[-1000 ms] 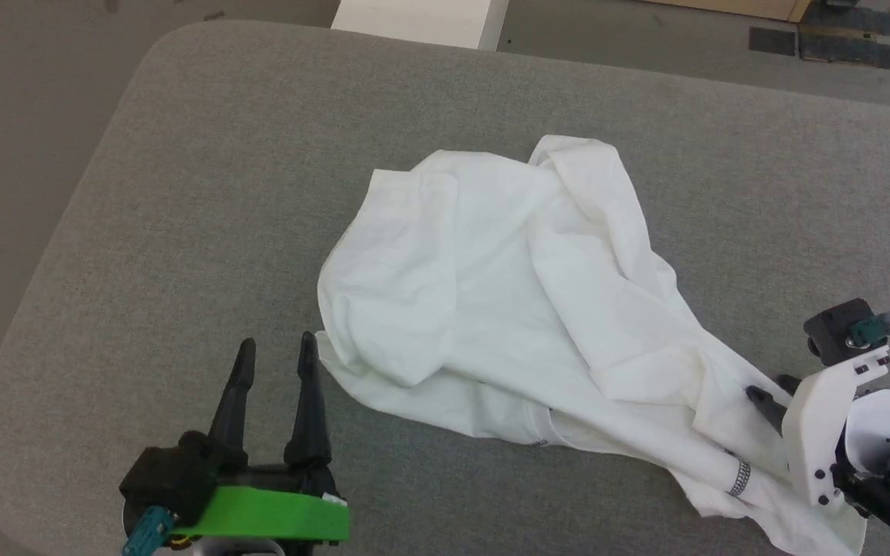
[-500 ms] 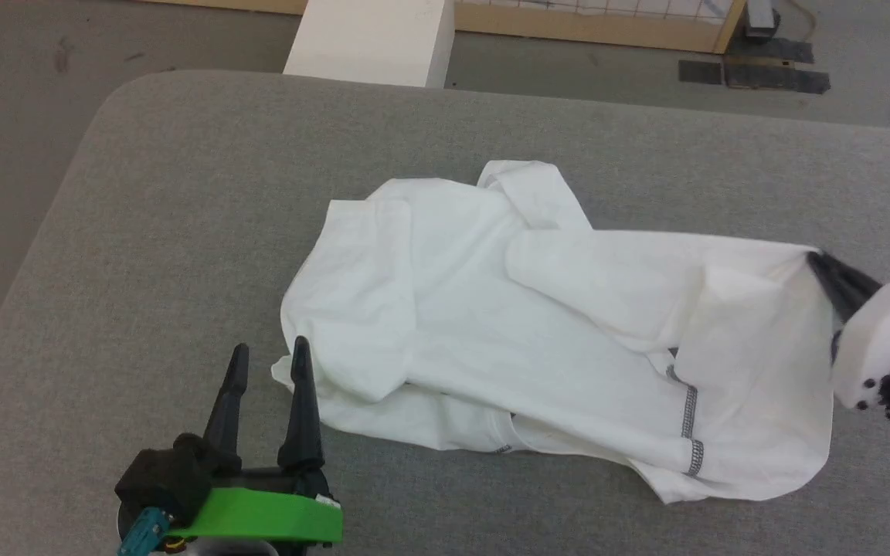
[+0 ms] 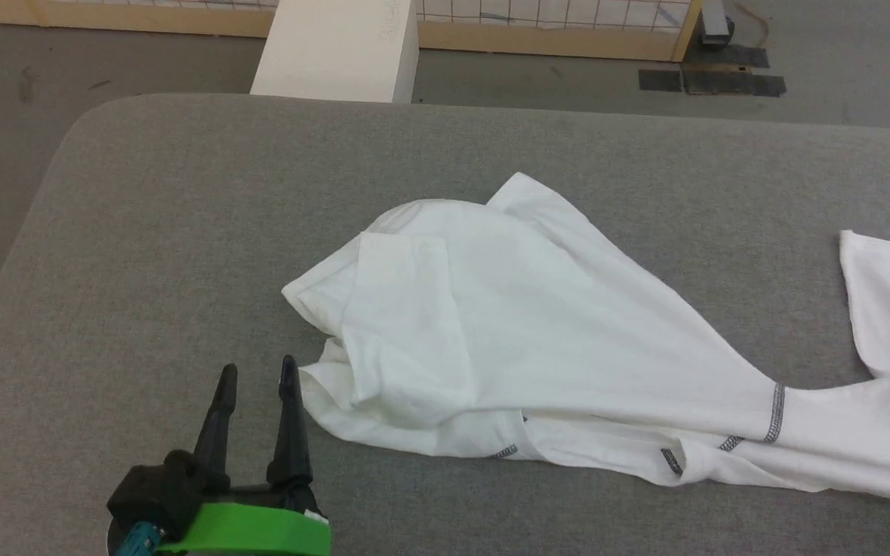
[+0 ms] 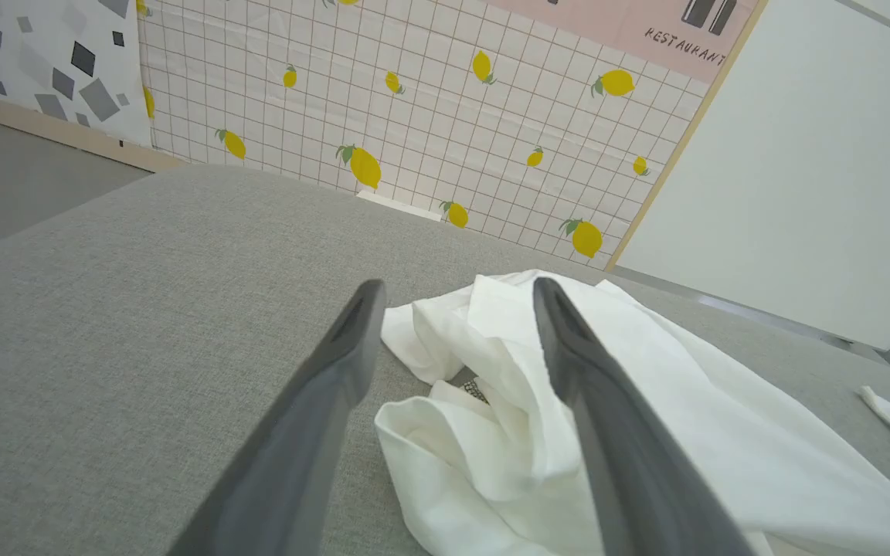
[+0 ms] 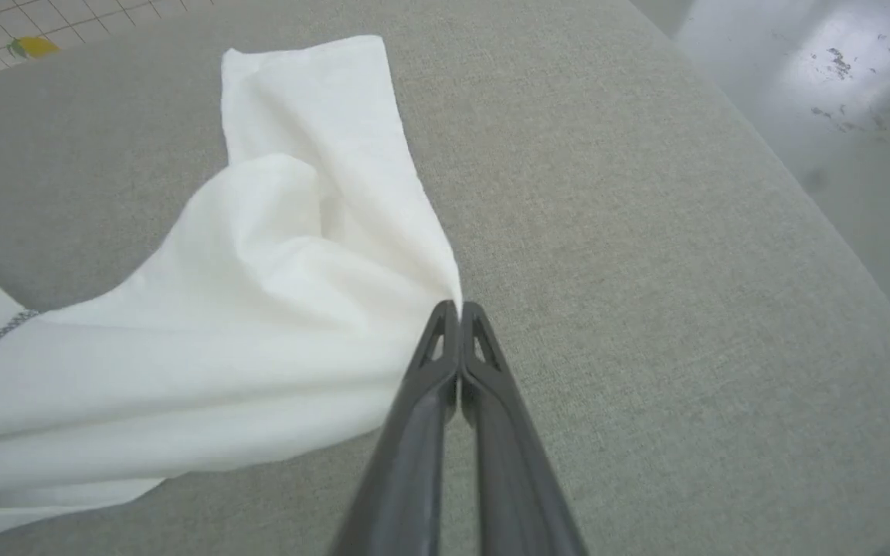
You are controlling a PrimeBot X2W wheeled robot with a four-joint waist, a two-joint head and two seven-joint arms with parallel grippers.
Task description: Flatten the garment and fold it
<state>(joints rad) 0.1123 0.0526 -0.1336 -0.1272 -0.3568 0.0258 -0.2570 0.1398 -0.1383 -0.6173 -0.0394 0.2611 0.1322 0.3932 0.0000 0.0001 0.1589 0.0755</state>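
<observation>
The garment (image 3: 538, 324), a white T-shirt with grey zigzag seams, lies crumpled on the grey table (image 3: 182, 216) and is drawn out toward the right edge of the head view. My left gripper (image 3: 256, 371) stands open at the lower left, its fingertips just left of the shirt's near-left folds. In the left wrist view the same gripper (image 4: 456, 289) is spread wide, with bunched fabric (image 4: 646, 401) lying past and between its fingers. My right gripper (image 5: 456, 307) is shut, pinching a corner of the garment (image 5: 259, 309) that tapers to its tips.
A rigid white box (image 3: 333, 50) stands on the floor beyond the table's far edge, before a wood-framed grid panel (image 3: 553, 23). The table's rounded right edge (image 5: 839, 255) lies close to my right gripper. A lemon-patterned wall (image 4: 414, 116) is behind the table.
My right gripper has shut on the shirt's edge and dragged it right, out of the head view, stretching the cloth. The head camera has tilted. The left gripper has stayed open in place.
</observation>
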